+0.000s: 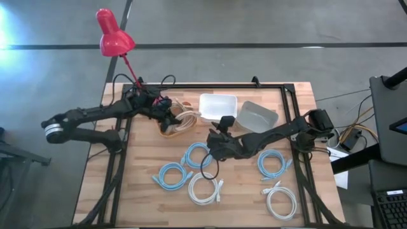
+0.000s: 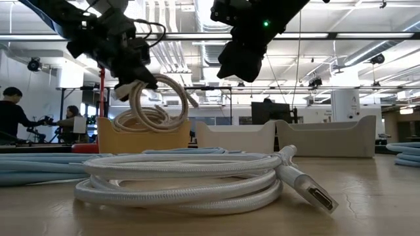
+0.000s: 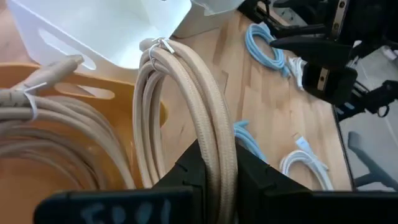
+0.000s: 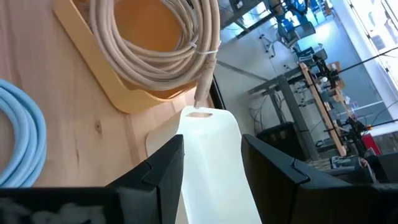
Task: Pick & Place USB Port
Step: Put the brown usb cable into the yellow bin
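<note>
The left gripper (image 1: 170,116) pinches a coiled beige USB cable (image 3: 205,118), its two dark fingers (image 3: 186,171) pressed against the bundled strands. The coil hangs below it, over the yellow bin (image 1: 166,129) at the table's (image 1: 137,191) far left side. The low view shows the loop dangling from the gripper above the bin's rim, partly lifted clear. A second beige coil (image 4: 155,37) lies inside that same bin, directly under the held one, with one plug end sticking out over the rim toward the white bin (image 1: 218,105).

The right gripper (image 1: 224,127) hovers near the middle of the table with its fingers spread and nothing between them. The white bin sits just beyond its tips, and the clear grey bin (image 1: 257,116) stands to that bin's right, just beside the right arm.

On the near side of the right gripper, coiled cables lie scattered flat on the wood: three light blue coils, one just beneath the arm (image 1: 197,154), one toward the left (image 1: 173,175) and one on the right (image 1: 275,163); and two white coils, one nearer the table's front centre (image 1: 206,189) and one at the front right (image 1: 280,200). A red desk lamp (image 1: 114,37) rises from the far left corner, behind the left arm.
</note>
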Robot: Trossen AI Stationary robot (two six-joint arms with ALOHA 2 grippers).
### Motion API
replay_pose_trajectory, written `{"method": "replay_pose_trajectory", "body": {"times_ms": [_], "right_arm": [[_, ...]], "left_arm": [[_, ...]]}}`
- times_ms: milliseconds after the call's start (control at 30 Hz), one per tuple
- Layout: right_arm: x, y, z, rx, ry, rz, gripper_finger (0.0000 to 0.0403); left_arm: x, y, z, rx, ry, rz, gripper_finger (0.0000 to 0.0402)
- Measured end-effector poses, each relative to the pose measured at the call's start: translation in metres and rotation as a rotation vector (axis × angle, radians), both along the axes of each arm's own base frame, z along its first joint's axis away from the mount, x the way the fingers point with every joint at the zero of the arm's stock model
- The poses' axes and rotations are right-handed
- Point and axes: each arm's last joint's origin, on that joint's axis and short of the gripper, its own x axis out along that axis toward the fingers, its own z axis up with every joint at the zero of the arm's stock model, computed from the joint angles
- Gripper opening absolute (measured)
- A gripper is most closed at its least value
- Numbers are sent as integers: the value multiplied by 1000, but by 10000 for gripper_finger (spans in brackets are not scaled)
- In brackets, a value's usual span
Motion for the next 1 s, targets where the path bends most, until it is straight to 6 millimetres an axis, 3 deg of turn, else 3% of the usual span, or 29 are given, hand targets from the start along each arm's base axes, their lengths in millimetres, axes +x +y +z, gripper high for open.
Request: {"method": "replay_pose_trajectory", "body": {"times_ms": [400, 633, 1000], "right_arm": [[0, 0, 0, -3, 4, 1, 151], [0, -2, 0, -3, 4, -2, 149], [0, -2, 0, 2, -3, -8, 146]], "left_arm": [[-11, 12, -14, 17, 58, 107, 46], [-18, 10, -32, 13, 114, 155, 50], [-20, 10, -37, 37, 151, 179, 107]]}}
